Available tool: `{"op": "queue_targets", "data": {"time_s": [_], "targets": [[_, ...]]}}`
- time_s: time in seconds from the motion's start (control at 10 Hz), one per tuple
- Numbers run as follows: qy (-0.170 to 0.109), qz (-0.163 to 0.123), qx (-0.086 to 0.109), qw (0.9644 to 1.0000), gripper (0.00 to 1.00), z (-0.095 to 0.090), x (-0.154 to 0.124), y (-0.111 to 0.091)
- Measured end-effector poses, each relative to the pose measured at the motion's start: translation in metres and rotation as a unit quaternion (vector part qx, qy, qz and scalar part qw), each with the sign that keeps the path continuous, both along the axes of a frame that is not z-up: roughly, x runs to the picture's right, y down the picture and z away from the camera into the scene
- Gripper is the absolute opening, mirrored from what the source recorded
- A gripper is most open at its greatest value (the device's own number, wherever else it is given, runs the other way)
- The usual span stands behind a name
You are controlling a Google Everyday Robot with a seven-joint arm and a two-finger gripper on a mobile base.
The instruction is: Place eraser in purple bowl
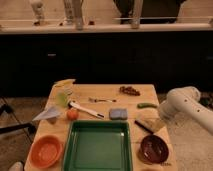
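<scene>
The eraser [148,123], a cream-beige block on a black base, lies on the wooden table [107,92] at its right side, just beyond the purple bowl [153,148]. The bowl is dark, glossy and empty, near the front right corner. My white arm [186,106] reaches in from the right. The gripper [159,119] is low at the eraser's right end, close to or touching it.
A green rectangular tray [97,145] fills the front middle, with an orange bowl [45,150] to its left. A blue-grey pad [118,114], an orange fruit [73,114], a white-handled utensil [88,109], a green item [146,105] and a brown snack [129,90] lie farther back.
</scene>
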State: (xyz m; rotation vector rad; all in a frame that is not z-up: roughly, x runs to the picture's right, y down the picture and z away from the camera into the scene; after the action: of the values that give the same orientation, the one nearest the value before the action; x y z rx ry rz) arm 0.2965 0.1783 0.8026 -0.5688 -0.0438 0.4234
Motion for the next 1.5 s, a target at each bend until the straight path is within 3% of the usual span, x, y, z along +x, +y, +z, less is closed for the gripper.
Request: {"op": "queue_targets", "data": {"time_s": [0.7,1.5], "targets": [[-0.038,0.004,0.015,0.9991,0.8,0.013,-0.009,0.01],[-0.058,0.001,0.002,0.9983,0.8,0.032,-0.008,0.026]]}}
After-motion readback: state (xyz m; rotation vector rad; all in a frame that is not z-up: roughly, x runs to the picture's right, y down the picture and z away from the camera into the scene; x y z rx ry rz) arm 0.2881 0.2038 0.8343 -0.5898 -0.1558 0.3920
